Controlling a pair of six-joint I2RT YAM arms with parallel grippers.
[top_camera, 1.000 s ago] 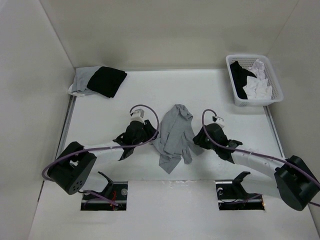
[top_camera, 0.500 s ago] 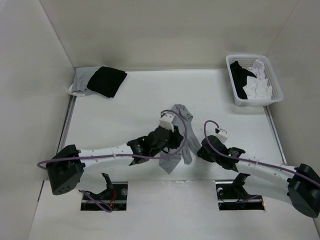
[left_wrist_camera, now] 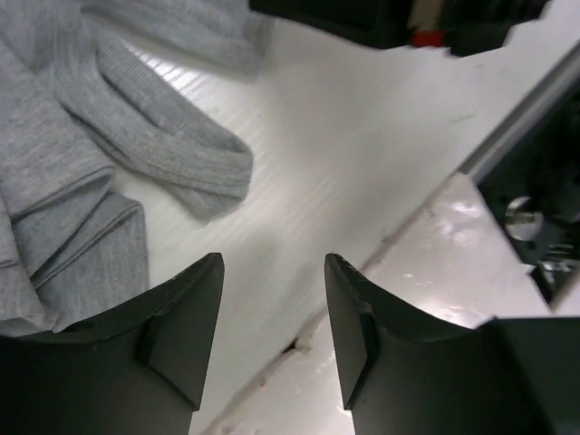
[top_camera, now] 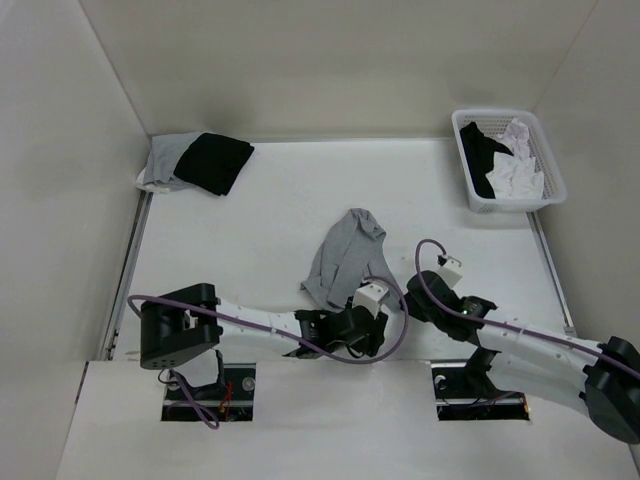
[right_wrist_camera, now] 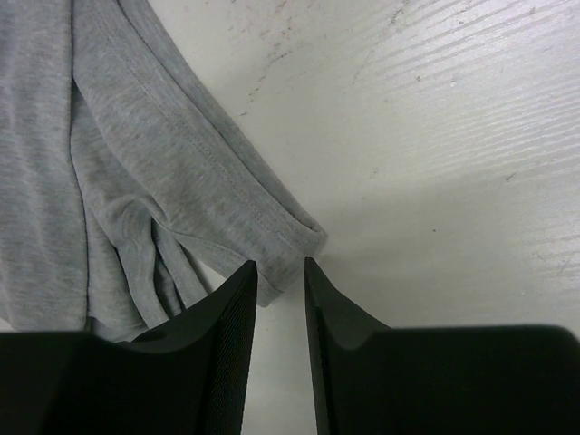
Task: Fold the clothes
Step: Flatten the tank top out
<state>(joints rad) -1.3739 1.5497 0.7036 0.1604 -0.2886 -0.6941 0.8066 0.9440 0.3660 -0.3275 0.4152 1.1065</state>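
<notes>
- Top external view: the white tabletop [top_camera: 250, 220] carries everything. The grey top [top_camera: 345, 255] lies near its middle, crumpled and bunched rather than folded flat.
- The left arm [top_camera: 250, 322] stretches low across the tabletop, from well left of the grey top to just on its near side.
- The right arm [top_camera: 540, 345] reaches in from well right of the grey top towards its near right corner.
- A white basket [top_camera: 548, 160] stands well beyond the grey top and to its right. It holds a black garment [top_camera: 482, 150] and some white garments [top_camera: 515, 175].
- Well beyond the grey top and to its left lies a pile: a folded black piece [top_camera: 212, 162] on a light grey piece [top_camera: 163, 160].
- The left hand [left_wrist_camera: 272, 267], in the left wrist view, is released. Its fingers are spread wide with only bare tabletop between them. A rolled edge of the grey top lies apart from the fingertips, farther out and to one side.
- The right hand [right_wrist_camera: 278, 267], in the right wrist view, has its fingers a narrow way apart and is not clamped. A hem corner of the grey top lies right at the gap and runs under one fingertip. Bare tabletop shows through the rest of the gap.
</notes>
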